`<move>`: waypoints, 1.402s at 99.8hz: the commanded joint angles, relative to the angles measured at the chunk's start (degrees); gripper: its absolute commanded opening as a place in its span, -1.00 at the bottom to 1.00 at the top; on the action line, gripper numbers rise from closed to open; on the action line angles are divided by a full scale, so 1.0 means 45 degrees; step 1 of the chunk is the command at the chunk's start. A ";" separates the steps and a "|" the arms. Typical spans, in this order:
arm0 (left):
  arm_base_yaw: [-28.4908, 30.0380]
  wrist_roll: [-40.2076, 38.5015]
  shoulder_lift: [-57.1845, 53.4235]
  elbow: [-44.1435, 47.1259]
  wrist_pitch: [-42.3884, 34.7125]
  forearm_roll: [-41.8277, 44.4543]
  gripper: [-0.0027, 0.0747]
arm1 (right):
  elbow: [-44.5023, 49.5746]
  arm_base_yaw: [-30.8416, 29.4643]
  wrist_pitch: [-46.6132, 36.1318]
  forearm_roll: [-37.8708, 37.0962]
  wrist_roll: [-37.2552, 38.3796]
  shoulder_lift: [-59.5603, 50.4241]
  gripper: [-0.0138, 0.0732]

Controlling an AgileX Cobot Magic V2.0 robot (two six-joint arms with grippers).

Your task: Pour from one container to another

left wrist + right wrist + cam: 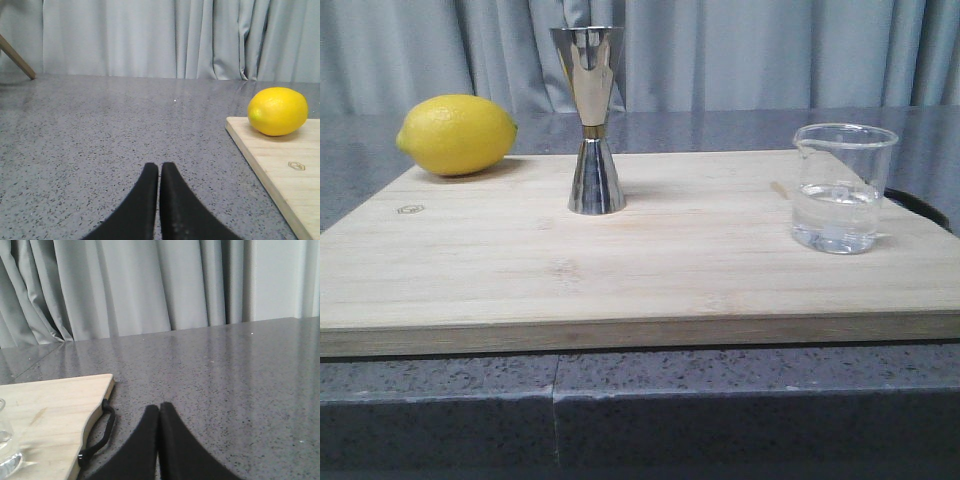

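On the wooden cutting board (650,250), nothing is in hand yet. The beaker (840,188) stands upright near the board's right edge, roughly a third full of clear liquid, with its pouring lip turned toward the jigger (590,120). The jigger stands upright in the middle, toward the back of the board and well apart from the beaker. A lemon (457,134) sits at the back-left corner, clear of both.

Both arms are parked off the board over the grey counter (100,130). The left gripper (160,172) has its fingers pressed together, and so does the right gripper (159,415). Neither holds anything.

Step in hand, as I read it: reach and grasp the beaker.

- Use the right arm. It's on the beaker's side, and the beaker edge just shows in the right wrist view.
- Spread the fingers before closing in.
- Grip the glass wall below the rim, on the side away from the lip, so the lip stays free and pointed at the jigger.
- Glass is slick, so squeeze firmly but slowly.
- Lift level to avoid sloshing.
- The jigger's top cup is narrow and the jigger looks tippy. Bring the lip over the opening without touching it, then tilt gradually.
- The left arm could steady the jigger's waist. If it isn't used, keep it clear of the lemon.
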 commanded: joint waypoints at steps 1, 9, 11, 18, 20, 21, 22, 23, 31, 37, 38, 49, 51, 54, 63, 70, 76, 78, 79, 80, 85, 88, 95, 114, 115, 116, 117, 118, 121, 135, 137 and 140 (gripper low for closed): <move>0.0030 -0.0021 -0.0299 0.0055 -0.1031 -0.0108 -0.98 | 0.0188 -0.0080 -0.1077 -0.0016 -0.0058 -0.0306 -0.85; 0.0030 -0.0021 -0.0299 0.0055 -0.1031 -0.0108 -0.98 | 0.0188 -0.0080 -0.1077 -0.0016 -0.0058 -0.0306 -0.85; 0.0030 -0.0021 -0.0299 0.0055 -0.1031 -0.0108 -0.98 | 0.0188 -0.0080 -0.1077 -0.0016 -0.0058 -0.0306 -0.85; 0.0030 -0.0021 -0.0299 0.0055 -0.1031 -0.0108 -0.98 | 0.0188 -0.0080 -0.1077 -0.0016 -0.0058 -0.0306 -0.85; 0.0030 -0.0021 -0.0299 0.0055 -0.1031 -0.0108 -0.98 | 0.0188 -0.0080 -0.1077 -0.0016 -0.0058 -0.0306 -0.85; 0.0030 -0.0021 -0.0299 0.0055 -0.1031 -0.0108 -0.98 | 0.0188 -0.0080 -0.1077 -0.0016 -0.0058 -0.0306 -0.85; 0.0030 -0.0021 -0.0299 0.0055 -0.1031 -0.0108 -0.98 | 0.0188 -0.0080 -0.1077 -0.0016 -0.0058 -0.0306 -0.85; 0.0030 -0.0021 -0.0299 0.0055 -0.1031 -0.0108 -0.98 | 0.0188 -0.0080 -0.1077 -0.0016 -0.0058 -0.0306 -0.85; 0.0030 -0.0021 -0.0299 0.0055 -0.1031 -0.0108 -0.98 | 0.0188 -0.0080 -0.1077 -0.0016 -0.0058 -0.0306 -0.85; 0.0030 -0.0021 -0.0299 0.0055 -0.1031 -0.0108 -0.98 | 0.0188 -0.0080 -0.1077 -0.0016 -0.0058 -0.0306 -0.85; 0.0030 -0.0021 -0.0299 0.0055 -0.1031 -0.0108 -0.98 | 0.0188 -0.0080 -0.1077 -0.0016 -0.0058 -0.0306 -0.85; 0.0030 -0.0021 -0.0299 0.0055 -0.1031 -0.0108 -0.98 | 0.0188 -0.0080 -0.1077 -0.0016 -0.0058 -0.0306 -0.85; 0.0030 -0.0021 -0.0299 0.0055 -0.1031 -0.0108 -0.98 | 0.0188 -0.0080 -0.1077 -0.0016 -0.0058 -0.0306 -0.85; 0.0030 -0.0021 -0.0299 0.0055 -0.1031 -0.0108 -0.98 | 0.0188 -0.0080 -0.1077 -0.0016 -0.0058 -0.0306 -0.85; 0.0030 -0.0021 -0.0299 0.0055 -0.1031 -0.0108 -0.98 | 0.0188 -0.0080 -0.1077 -0.0016 -0.0058 -0.0306 -0.85; 0.0030 -0.0021 -0.0299 0.0055 -0.1031 -0.0108 -0.98 | 0.0188 -0.0080 -0.1077 -0.0016 -0.0058 -0.0306 -0.85; 0.0030 -0.0021 -0.0299 0.0055 -0.1031 -0.0108 -0.98 | 0.0188 -0.0080 -0.1077 -0.0016 -0.0058 -0.0306 -0.85; 0.0030 -0.0021 -0.0299 0.0055 -0.1031 -0.0108 -0.98 | 0.0188 -0.0080 -0.1077 -0.0016 -0.0058 -0.0306 -0.85; 0.0030 -0.0021 -0.0299 0.0055 -0.1031 -0.0108 -0.98 | 0.0188 -0.0080 -0.1077 -0.0016 -0.0058 -0.0306 -0.85; 0.0030 -0.0021 -0.0299 0.0055 -0.1031 -0.0108 -0.98 | 0.0188 -0.0080 -0.1077 -0.0016 -0.0058 -0.0306 -0.85; 0.0030 -0.0021 -0.0299 0.0055 -0.1031 -0.0108 -0.98 | 0.0188 -0.0080 -0.1077 -0.0016 -0.0058 -0.0306 -0.85; 0.0030 -0.0021 -0.0299 0.0055 -0.1031 -0.0108 -0.98 | 0.0188 -0.0080 -0.1077 -0.0016 -0.0058 -0.0306 -0.85; 0.0030 -0.0021 -0.0299 0.0055 -0.1031 -0.0084 -0.98 | 0.0188 -0.0080 -0.1154 -0.0068 -0.0058 -0.0306 -0.85; 0.0030 -0.0021 -0.0299 0.0013 -0.1950 -0.0084 -0.98 | 0.0188 -0.0080 -0.1012 -0.0981 -0.0058 -0.0306 -0.85; 0.0008 -0.0021 -0.0299 0.0002 -0.1978 -0.0084 -0.98 | 0.0163 -0.0080 -0.1013 -0.1028 -0.0058 -0.0306 -0.85; 0.0007 -0.0021 -0.0299 -0.0019 -0.2034 -0.0084 -0.98 | 0.0161 -0.0080 -0.1013 -0.1124 -0.0058 -0.0306 -0.85; 0.0007 -0.0021 -0.0299 -0.0053 -0.2039 -0.0084 -0.98 | 0.0161 -0.0080 -0.1013 -0.1172 -0.0058 -0.0306 -0.85; 0.0007 -0.0021 -0.0299 -0.0088 -0.2039 -0.0084 -0.98 | 0.0127 -0.0080 -0.1013 -0.1204 -0.0058 -0.0306 -0.85; 0.0007 -0.0021 -0.0299 -0.0172 -0.2039 -0.0084 -0.98 | 0.0049 -0.0080 -0.0968 -0.1309 -0.0058 -0.0306 -0.85; 0.0007 -0.0021 -0.0299 -0.0798 -0.1720 -0.0084 -0.98 | -0.0677 -0.0080 -0.0774 -0.1318 -0.0058 -0.0306 -0.85; 0.0007 -0.0021 -0.0299 -0.0955 -0.1542 -0.0084 -0.98 | -0.0827 -0.0080 -0.0682 -0.1318 -0.0058 -0.0306 -0.85; 0.0007 -0.0021 -0.0299 -0.1179 -0.1221 -0.0084 -0.98 | -0.1061 -0.0080 -0.0486 -0.1318 -0.0058 -0.0306 -0.85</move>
